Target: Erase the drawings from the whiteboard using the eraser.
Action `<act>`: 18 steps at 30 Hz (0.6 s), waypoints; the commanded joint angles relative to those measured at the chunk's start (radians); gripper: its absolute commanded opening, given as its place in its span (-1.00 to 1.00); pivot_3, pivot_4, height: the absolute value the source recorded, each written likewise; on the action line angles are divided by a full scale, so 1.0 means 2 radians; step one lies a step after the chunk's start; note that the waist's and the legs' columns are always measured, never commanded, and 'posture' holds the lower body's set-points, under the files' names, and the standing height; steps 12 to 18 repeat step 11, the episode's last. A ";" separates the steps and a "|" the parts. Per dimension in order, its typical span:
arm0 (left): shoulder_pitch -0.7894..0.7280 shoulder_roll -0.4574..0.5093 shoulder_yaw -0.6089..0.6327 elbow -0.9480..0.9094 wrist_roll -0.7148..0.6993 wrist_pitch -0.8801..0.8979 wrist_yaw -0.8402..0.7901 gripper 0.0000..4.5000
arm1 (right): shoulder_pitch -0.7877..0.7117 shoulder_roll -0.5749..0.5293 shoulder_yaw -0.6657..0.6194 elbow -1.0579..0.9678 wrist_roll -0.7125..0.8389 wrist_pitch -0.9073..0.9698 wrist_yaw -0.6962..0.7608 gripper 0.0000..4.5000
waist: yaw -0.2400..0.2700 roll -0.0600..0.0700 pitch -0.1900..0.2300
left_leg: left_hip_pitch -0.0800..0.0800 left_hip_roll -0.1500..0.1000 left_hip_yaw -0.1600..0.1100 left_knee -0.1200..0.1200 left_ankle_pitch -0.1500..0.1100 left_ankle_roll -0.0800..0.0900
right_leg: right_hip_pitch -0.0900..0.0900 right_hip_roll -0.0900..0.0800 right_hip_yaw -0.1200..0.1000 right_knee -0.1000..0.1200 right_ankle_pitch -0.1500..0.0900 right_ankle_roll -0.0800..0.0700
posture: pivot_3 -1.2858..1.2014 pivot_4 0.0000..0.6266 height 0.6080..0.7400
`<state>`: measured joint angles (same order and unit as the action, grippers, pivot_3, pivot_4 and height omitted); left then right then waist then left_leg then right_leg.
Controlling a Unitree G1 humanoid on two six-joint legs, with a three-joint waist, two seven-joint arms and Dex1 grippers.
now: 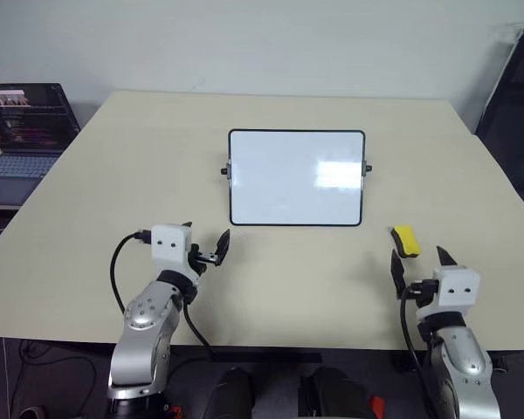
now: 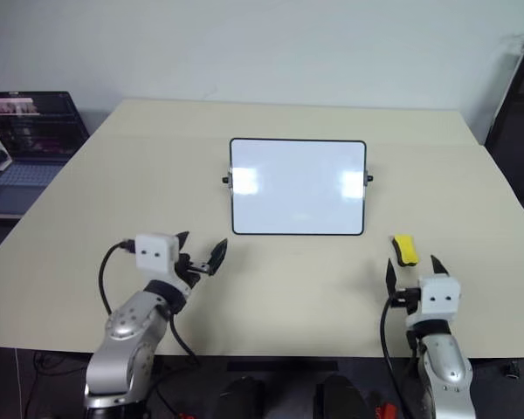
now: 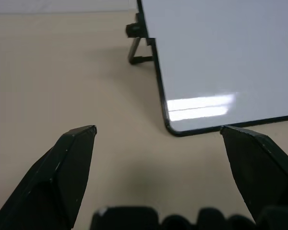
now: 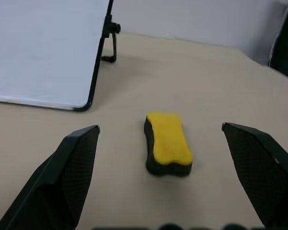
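Note:
The whiteboard (image 1: pixel 297 179) stands tilted on its small stand at the middle of the beige table; its face is plain white with glare patches, and there are no drawings on it. The yellow eraser (image 1: pixel 406 241) lies flat on the table, just past the board's lower right corner. My right gripper (image 1: pixel 417 255) is open and level right behind the eraser, which lies ahead between its fingers (image 4: pixel 77 163) without touching them. My left gripper (image 1: pixel 207 236) is open and empty, short of the board's lower left corner (image 3: pixel 170 129).
An open laptop (image 1: pixel 22 122) sits on a lower surface beyond the table's left edge. A dark chair (image 1: pixel 515 87) stands off the far right corner. The table's front edge (image 1: pixel 271 345) runs just behind both grippers.

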<state>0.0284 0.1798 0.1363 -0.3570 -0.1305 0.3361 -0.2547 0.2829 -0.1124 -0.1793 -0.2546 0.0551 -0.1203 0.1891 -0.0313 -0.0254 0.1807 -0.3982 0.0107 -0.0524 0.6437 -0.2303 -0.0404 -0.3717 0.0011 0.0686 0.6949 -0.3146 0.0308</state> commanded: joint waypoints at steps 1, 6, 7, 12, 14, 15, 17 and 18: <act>0.012 -0.016 -0.001 -0.011 0.020 -0.052 0.033 1.00 | 0.009 -0.009 -0.019 0.029 0.032 -0.050 0.020 0.97 | 0.000 0.000 0.000 | 0.000 0.000 0.000 0.000 0.000 0.000 | 0.000 0.000 0.000 0.000 0.000 0.000 | 0.03 -0.52 1.00; 0.025 -0.025 -0.003 0.015 0.034 -0.087 0.056 1.00 | 0.012 -0.012 -0.010 0.012 0.031 -0.053 0.017 0.97 | 0.000 0.000 0.000 | 0.000 0.000 0.001 0.000 0.000 0.000 | 0.000 0.000 0.001 0.000 0.000 0.000 | 0.03 -0.52 1.00; 0.030 -0.025 -0.008 0.015 0.035 -0.088 0.054 1.00 | 0.012 -0.013 -0.009 0.001 0.031 -0.047 0.015 0.97 | 0.000 0.000 0.000 | 0.000 0.000 0.001 0.000 0.000 0.000 | 0.000 0.000 0.001 0.000 0.000 0.000 | 0.03 -0.52 1.00; 0.025 -0.030 -0.013 0.027 0.023 -0.085 0.054 1.00 | -0.001 -0.021 -0.023 -0.015 0.033 -0.031 0.004 0.97 | 0.000 0.000 0.000 | 0.000 0.000 0.001 0.000 0.000 0.000 | 0.000 0.000 0.001 0.000 0.000 0.000 | 0.03 -0.52 1.00; 0.025 -0.030 -0.013 0.027 0.023 -0.085 0.054 1.00 | -0.001 -0.021 -0.023 -0.015 0.033 -0.031 0.004 0.97 | 0.000 0.000 0.000 | 0.000 0.000 0.001 0.000 0.000 0.000 | 0.000 0.000 0.001 0.000 0.000 0.000 | 0.03 -0.52 1.00; 0.025 -0.030 -0.013 0.027 0.023 -0.085 0.054 1.00 | -0.001 -0.021 -0.023 -0.015 0.033 -0.031 0.004 0.97 | 0.000 0.000 0.000 | 0.000 0.000 0.001 0.000 0.000 0.000 | 0.000 0.000 0.001 0.000 0.000 0.000 | 0.03 -0.52 1.00; 0.025 -0.030 -0.013 0.027 0.023 -0.085 0.054 1.00 | -0.001 -0.021 -0.023 -0.015 0.033 -0.031 0.004 0.97 | 0.000 0.000 0.000 | 0.000 0.000 0.001 0.000 0.000 0.000 | 0.000 0.000 0.001 0.000 0.000 0.000 | 0.03 -0.52 1.00; 0.025 -0.030 -0.013 0.027 0.023 -0.085 0.054 1.00 | -0.001 -0.021 -0.023 -0.015 0.033 -0.031 0.004 0.97 | 0.000 0.000 0.000 | 0.000 0.000 0.001 0.000 0.000 0.000 | 0.000 0.000 0.001 0.000 0.000 0.000 | 0.03 -0.52 1.00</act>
